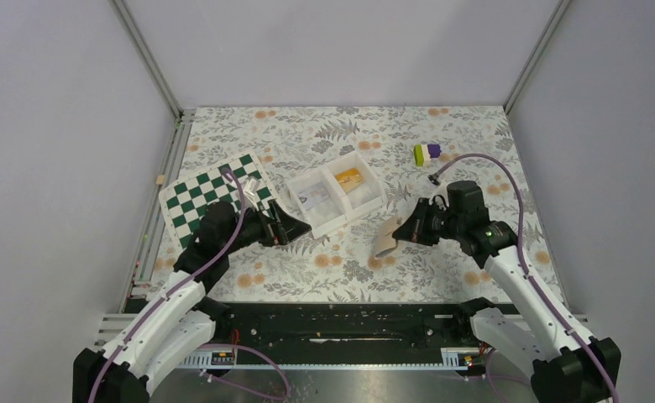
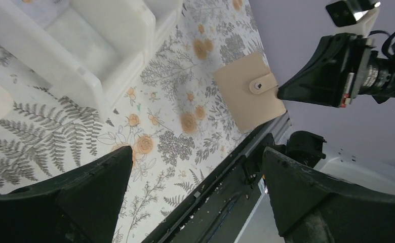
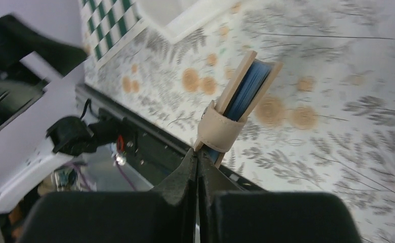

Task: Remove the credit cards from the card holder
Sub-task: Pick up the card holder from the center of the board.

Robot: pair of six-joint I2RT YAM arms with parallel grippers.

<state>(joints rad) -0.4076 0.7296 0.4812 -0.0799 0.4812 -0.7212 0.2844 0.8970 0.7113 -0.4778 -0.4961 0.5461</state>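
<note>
1. Two arms reach over the floral table [image 1: 307, 270]: the left gripper [image 1: 295, 228] sits just beside the near left corner of the white tray [image 1: 354, 215], and the right gripper [image 1: 404, 232] is to the right of the tray.
2. Left gripper: fingers spread wide apart, nothing between them.
3. Right gripper: fingers pressed together, pinching the card holder [image 1: 385, 242] at its strap end.
4. Card holder: folded closed and tilted up on edge, its far end down toward the table. The tan covers face outward, and blue inner panels show in the gap between them. The snap strap wraps over the edge nearest the right fingers.
5. Card holder position: between the two grippers, near the front right corner of the tray and apart from it.
6. Tray, left compartment: one pale credit card [image 1: 314, 199] lies flat inside.
7. Tray, right compartment: an orange-yellow item [image 1: 348, 177], too small to identify.
8. Other items: a green-and-white chequered board [image 1: 211, 200] left of the tray, and a small green, white and purple block [image 1: 427, 153] toward the far right.
</note>
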